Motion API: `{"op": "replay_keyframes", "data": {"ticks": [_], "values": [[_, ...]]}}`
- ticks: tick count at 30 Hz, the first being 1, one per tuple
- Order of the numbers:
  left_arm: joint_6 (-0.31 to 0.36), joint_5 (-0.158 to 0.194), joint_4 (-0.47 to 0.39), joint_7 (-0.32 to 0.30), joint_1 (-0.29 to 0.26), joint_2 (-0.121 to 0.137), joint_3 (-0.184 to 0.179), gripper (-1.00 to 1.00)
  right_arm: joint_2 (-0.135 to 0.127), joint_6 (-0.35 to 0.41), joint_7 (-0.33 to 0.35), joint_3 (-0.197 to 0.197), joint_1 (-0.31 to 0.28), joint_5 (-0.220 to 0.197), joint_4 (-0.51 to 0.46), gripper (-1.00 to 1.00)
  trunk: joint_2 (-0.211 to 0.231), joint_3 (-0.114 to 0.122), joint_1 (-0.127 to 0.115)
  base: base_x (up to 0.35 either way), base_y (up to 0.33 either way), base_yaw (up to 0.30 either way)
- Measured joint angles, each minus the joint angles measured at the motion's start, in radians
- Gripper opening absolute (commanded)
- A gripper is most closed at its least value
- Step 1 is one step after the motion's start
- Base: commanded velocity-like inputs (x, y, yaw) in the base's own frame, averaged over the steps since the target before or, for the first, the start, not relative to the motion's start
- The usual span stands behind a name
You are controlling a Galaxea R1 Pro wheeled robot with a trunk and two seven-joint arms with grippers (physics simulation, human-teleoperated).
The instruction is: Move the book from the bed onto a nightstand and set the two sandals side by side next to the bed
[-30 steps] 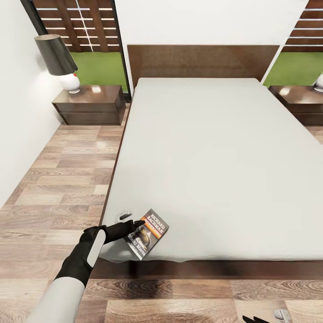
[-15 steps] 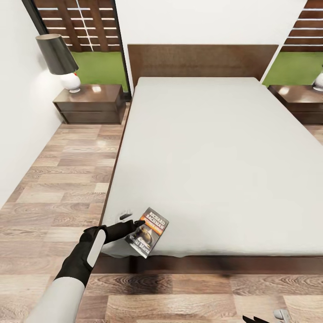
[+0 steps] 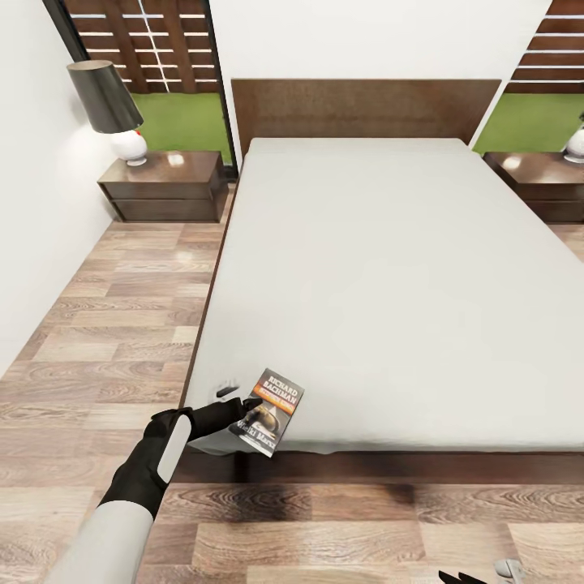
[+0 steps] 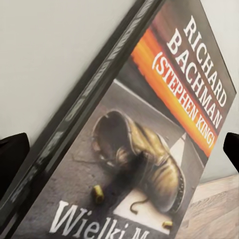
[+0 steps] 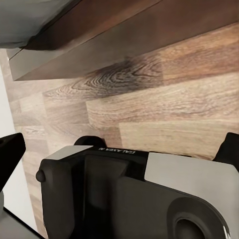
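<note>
- Left gripper (image 3: 243, 403) open at the book (image 3: 268, 412); black fingers (image 4: 12, 154) at either side of the cover in the left wrist view.
- Book tilted, near corner lifted off the mattress at the foot-end left corner of the bed (image 3: 389, 268); cover up, orange band and white "RICHARD BACHMAN" lettering legible, worn boot pictured below.
- Left arm (image 3: 122, 519) reaching in from lower left, white forearm, black wrist.
- Right gripper (image 5: 119, 149): black fingertips (image 5: 10, 154) set wide apart in the right wrist view, nothing between them; below, grey-and-black robot body and wood-plank floor (image 5: 164, 94), dark bed frame edge above.
- Grey mattress otherwise bare; dark headboard (image 3: 365, 109) against white wall.
- Nightstand (image 3: 166, 186) left of the bed head, carrying a lamp (image 3: 109, 109) with dark shade and white base; second nightstand (image 3: 539, 182) at right edge.
- Windows behind both nightstands: slatted fence, green grass.
</note>
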Motion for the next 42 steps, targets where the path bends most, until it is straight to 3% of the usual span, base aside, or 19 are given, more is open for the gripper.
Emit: {"op": "replay_keyframes", "data": {"ticks": [18,42], "values": [[0.0,0.0,0.0,0.0,0.0,0.0,0.001,1.0,0.0,0.0,0.0,0.0,0.0,0.0,0.0,1.0,0.0,0.0,0.0,0.0,0.0,0.0],[0.001,-0.009,0.001,0.002,0.0,0.0,0.002,1.0,0.0,0.0,0.0,0.0,0.0,0.001,0.0,1.0,0.168,0.075,-0.092,0.0,0.0,0.0]]}}
